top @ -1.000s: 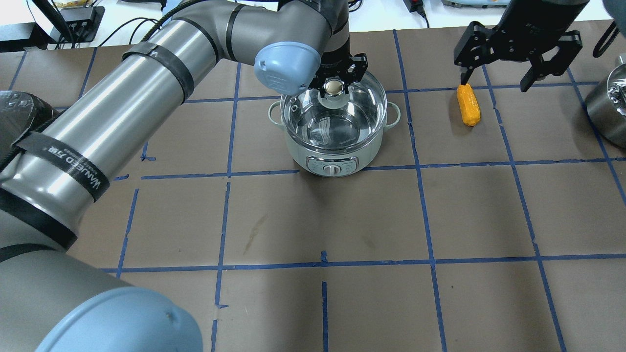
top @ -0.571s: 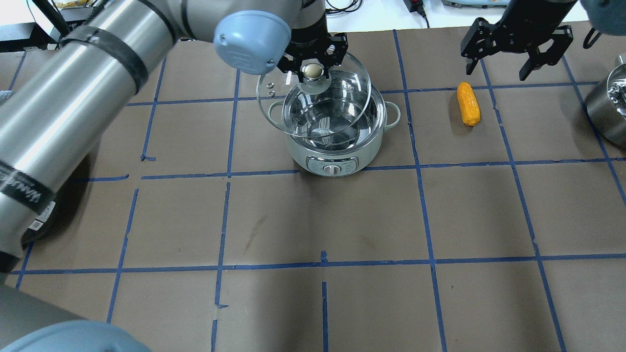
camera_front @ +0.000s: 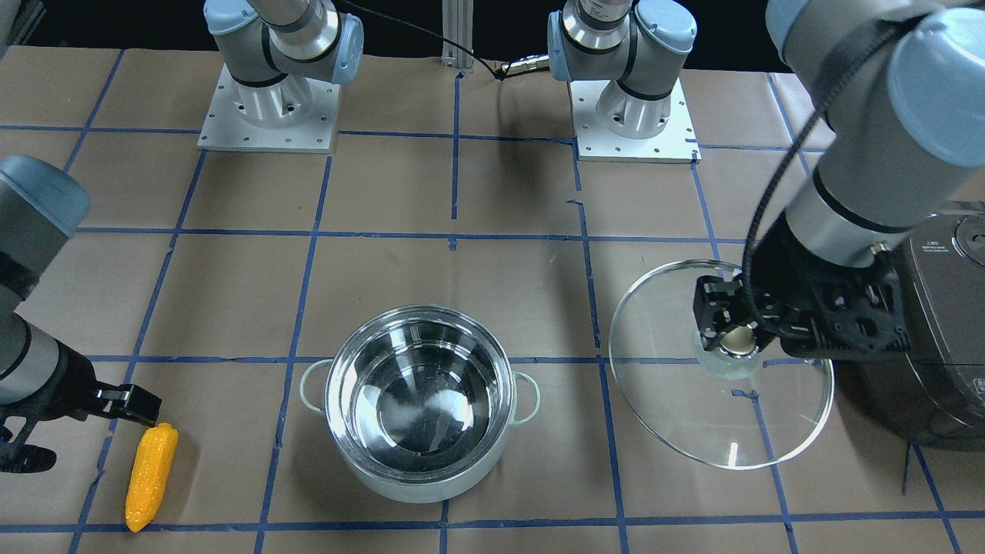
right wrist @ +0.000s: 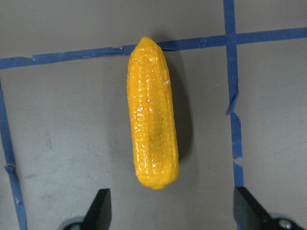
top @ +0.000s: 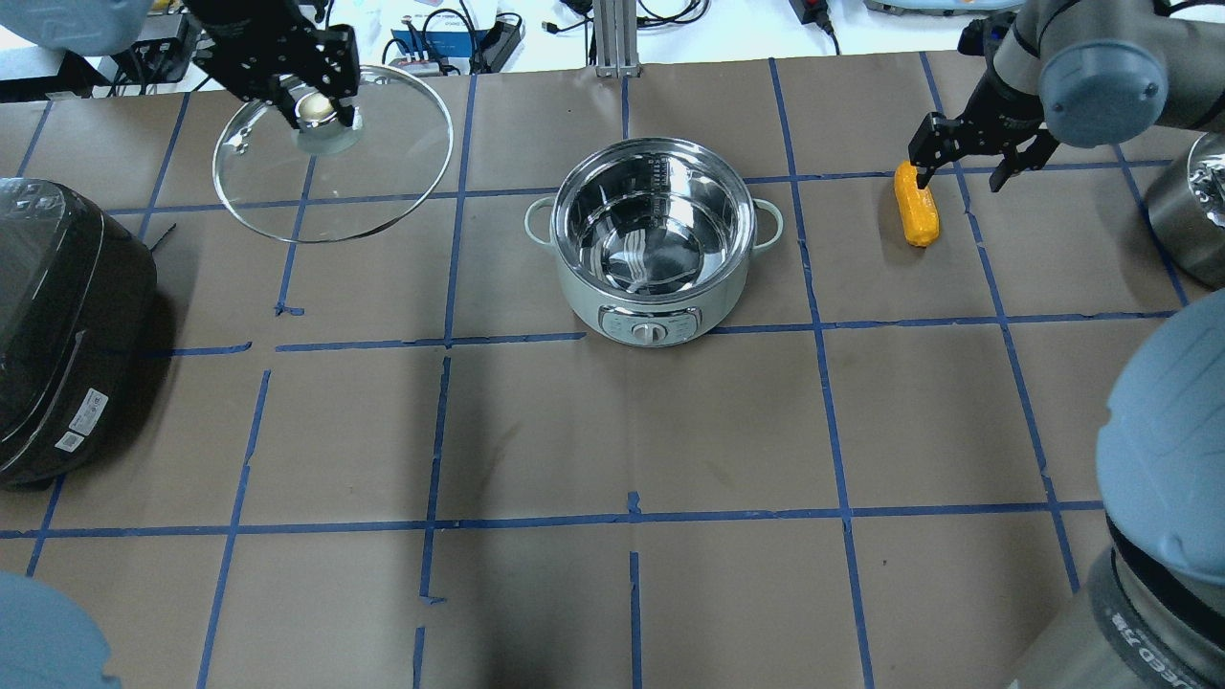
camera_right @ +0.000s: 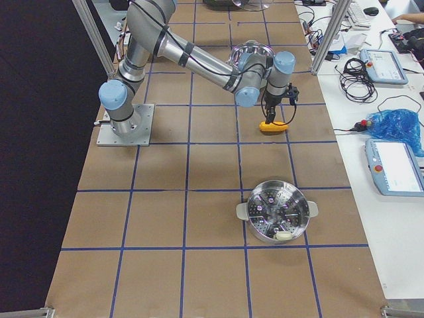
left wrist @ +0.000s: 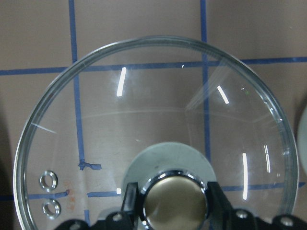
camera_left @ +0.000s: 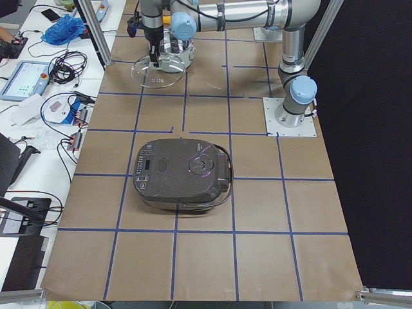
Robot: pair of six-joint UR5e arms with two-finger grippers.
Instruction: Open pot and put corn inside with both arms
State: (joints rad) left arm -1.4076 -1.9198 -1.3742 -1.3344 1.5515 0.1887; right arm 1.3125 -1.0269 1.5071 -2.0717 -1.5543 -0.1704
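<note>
Since the earlier overhead frame, the left gripper has carried the lid off the pot and out to the robot's left. The right gripper has dropped closer to the corn, which lies where it did.

The left gripper is clamped on the lid's round metal knob. In the left wrist view its black fingers press on either side of the knob. The glass lid hangs tilted from that grip, well apart from the pot and near the dark rice cooker. The lid's low edge is clear of the table.

The right gripper has its jaws spread wide and holds nothing. It hovers over the far end of the corn. In the right wrist view the two fingertips stand either side of the cob's blunt end without touching it.

The corn lies flat on the table, to the right of the pot in the overhead view, some way from it. Its tapered tip reaches a blue tape line.

The pot stands uncovered in the middle of the table, its shiny inside bare, its two pale handles pointing left and right.

A steamer pot sits at the table's right end.
</note>
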